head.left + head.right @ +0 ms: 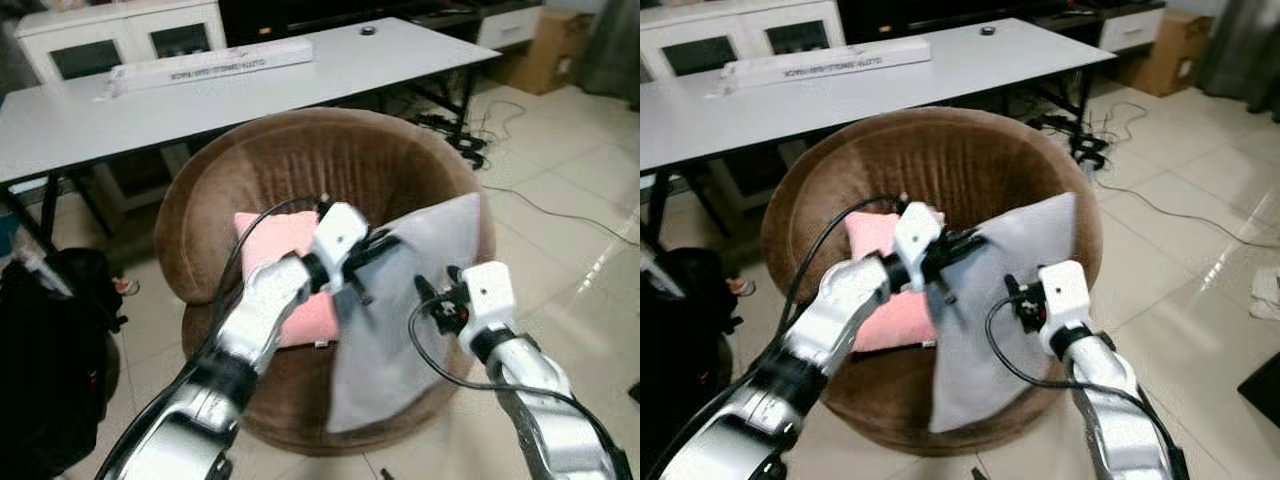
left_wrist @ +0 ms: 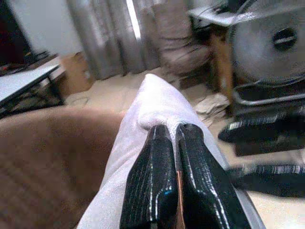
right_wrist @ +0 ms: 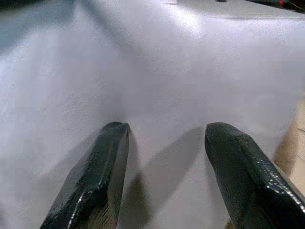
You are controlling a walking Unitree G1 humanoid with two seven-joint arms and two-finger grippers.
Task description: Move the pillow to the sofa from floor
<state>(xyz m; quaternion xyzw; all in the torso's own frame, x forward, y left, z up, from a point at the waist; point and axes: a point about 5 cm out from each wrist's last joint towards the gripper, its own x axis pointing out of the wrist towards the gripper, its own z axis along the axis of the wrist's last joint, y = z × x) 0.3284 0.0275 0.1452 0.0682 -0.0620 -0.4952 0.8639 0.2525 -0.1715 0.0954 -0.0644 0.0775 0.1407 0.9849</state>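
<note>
A pale grey pillow (image 1: pixel 390 350) stands tilted across the seat and front rim of a round brown sofa chair (image 1: pixel 300 150). My left gripper (image 2: pixel 172 129) is shut on the pillow's upper edge, pinching a fold of cloth, and it shows near the pillow's top left (image 1: pixel 380 248). My right gripper (image 3: pixel 167 126) is open with both fingertips pressed against the pillow's face, on its right side (image 1: pixel 428 292). A pink pillow (image 1: pixel 280 240) lies on the seat behind the grey one, partly hidden by my left arm.
A white table (image 1: pixel 200 100) with a long white box (image 1: pixel 210 62) stands right behind the chair. A black bag (image 1: pixel 50 340) sits on the floor at the left. Cables (image 1: pixel 470 140) and a cardboard box (image 1: pixel 540 45) lie at the back right.
</note>
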